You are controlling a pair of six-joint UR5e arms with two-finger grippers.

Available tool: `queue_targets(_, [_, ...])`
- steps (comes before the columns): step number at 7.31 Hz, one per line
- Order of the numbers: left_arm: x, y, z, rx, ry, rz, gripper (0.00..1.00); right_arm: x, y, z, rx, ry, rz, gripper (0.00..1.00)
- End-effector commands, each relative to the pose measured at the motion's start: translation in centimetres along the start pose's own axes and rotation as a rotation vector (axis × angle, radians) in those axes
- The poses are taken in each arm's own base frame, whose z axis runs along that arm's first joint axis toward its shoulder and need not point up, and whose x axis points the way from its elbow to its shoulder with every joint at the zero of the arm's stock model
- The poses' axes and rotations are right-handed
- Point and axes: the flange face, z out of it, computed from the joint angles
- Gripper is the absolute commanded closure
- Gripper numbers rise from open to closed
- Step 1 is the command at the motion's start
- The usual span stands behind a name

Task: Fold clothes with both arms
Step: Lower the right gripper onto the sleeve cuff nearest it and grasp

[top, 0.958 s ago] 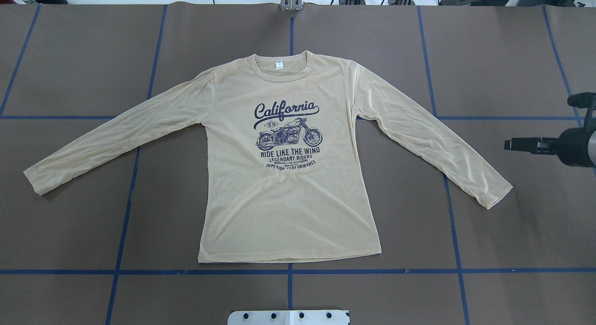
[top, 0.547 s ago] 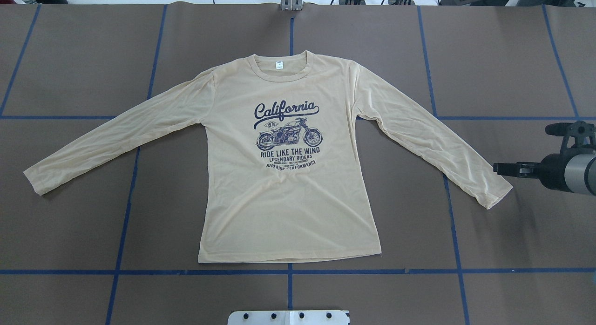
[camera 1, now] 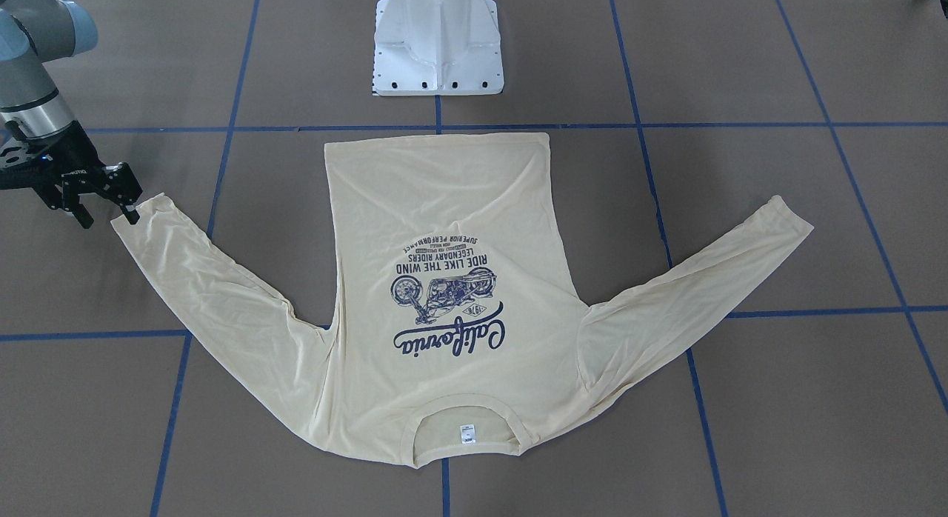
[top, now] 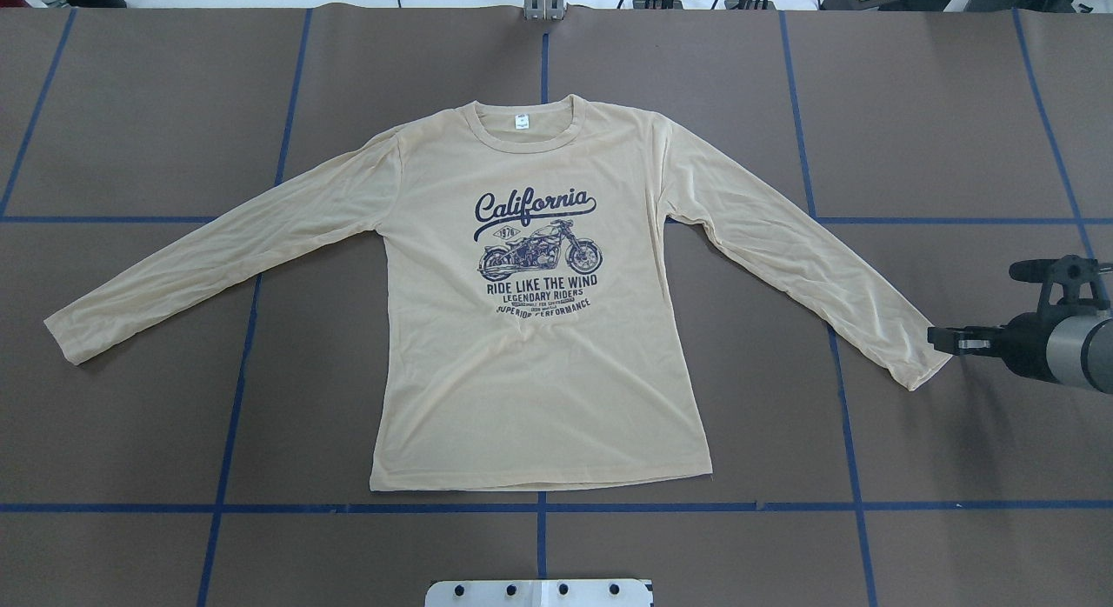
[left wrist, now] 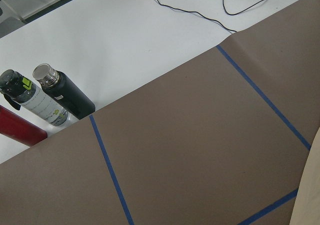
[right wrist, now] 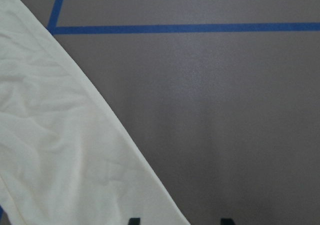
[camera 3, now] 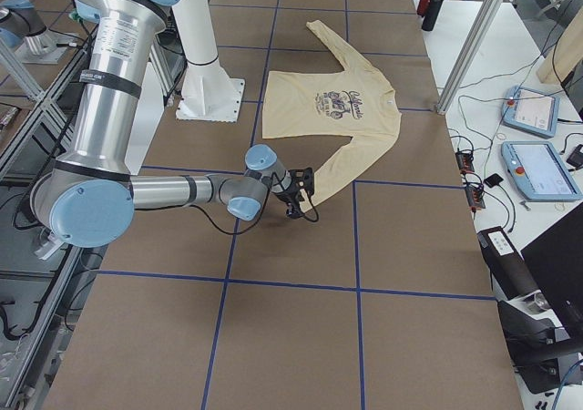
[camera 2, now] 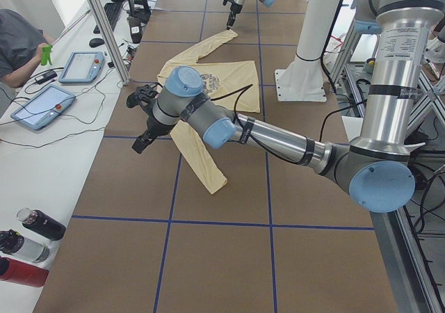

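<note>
The clothes are one cream-yellow long-sleeved shirt (top: 539, 372) (camera 1: 444, 206) (camera 3: 332, 109) with a navy "California" motorcycle print. It lies flat, print up, sleeves spread. My right gripper (top: 935, 337) (camera 1: 107, 217) (camera 3: 301, 196) (right wrist: 180, 221) is closing, low at the right sleeve's cuff (top: 922, 363). In the right wrist view one fingertip (right wrist: 132, 220) is over the cloth (right wrist: 60, 150) and the other is over bare table. My left gripper (camera 2: 142, 129) hangs above the table beside the left sleeve (camera 2: 198, 160); only the exterior left view shows it, so I cannot tell its state.
The white pedestal base (camera 1: 437, 50) stands behind the shirt's hem. Blue tape lines (top: 539, 507) cross the brown table. Bottles (left wrist: 65, 100) (camera 2: 35, 236) and control tablets (camera 2: 42, 104) lie on the white bench past the shirt's collar, where a person (camera 2: 17, 42) sits.
My right gripper has moved nearer and a little inward, from beside the sleeve's end to its cuff. The shirt has not moved.
</note>
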Motion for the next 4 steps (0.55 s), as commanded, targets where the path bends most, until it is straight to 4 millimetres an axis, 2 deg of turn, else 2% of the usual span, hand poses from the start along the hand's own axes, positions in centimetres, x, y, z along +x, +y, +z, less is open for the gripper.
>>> queue_targets(1, [-0.03,0.01,-0.02,0.0,0.0,0.0,0.0,0.84,0.54,0.47,0.002,0.006,-0.004,0.42])
queue_targets(4, [-0.06,0.07,0.14,-0.003,0.001,-0.001,0.0,0.67,1.3,0.77,-0.008,0.01,-0.016,0.46])
